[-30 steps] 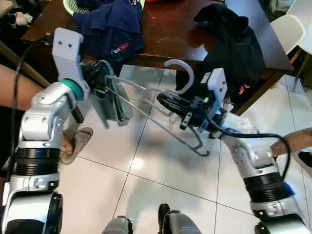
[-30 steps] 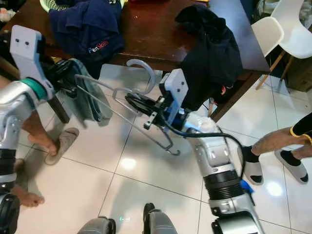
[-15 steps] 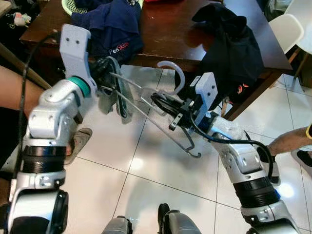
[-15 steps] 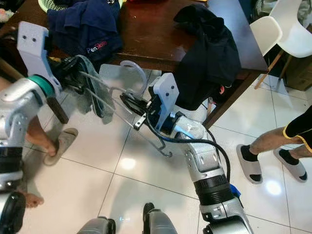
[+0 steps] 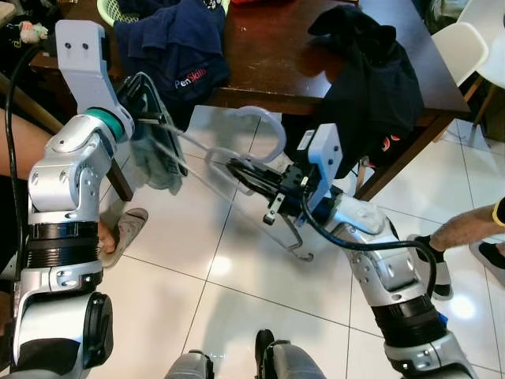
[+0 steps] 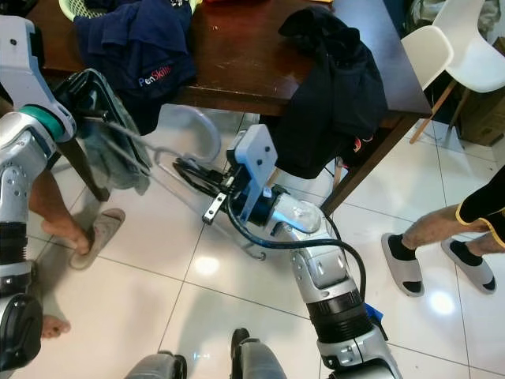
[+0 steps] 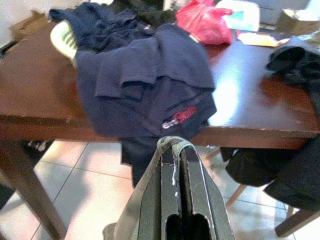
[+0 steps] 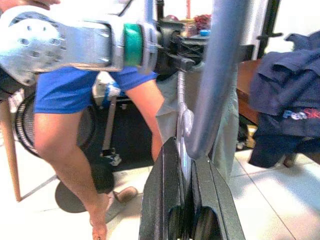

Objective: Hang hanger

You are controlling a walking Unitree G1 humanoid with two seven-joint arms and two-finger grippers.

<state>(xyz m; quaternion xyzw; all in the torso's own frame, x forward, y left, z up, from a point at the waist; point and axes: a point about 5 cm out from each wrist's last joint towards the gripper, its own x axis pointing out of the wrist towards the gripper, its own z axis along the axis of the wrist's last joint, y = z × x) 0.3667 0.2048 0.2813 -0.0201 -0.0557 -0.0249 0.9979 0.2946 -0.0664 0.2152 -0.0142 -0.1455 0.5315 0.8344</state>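
Observation:
A grey wire hanger with a pale hook hangs in the air between my two arms, in front of the brown table. A grey-green cloth is draped over its left end. My left gripper is shut, with the cloth pinched between its fingers. My right gripper is shut on the hanger's neck just below the hook; in the right wrist view the grey bar rises from between its fingers.
A navy shirt and a black garment hang over the table's edge. A green basket sits at the back. A person's leg and sandal are at left. Another person's foot and a white chair are at right.
The hanger has moved leftward. The left gripper rose and drew back to the left, and the right gripper followed to the left.

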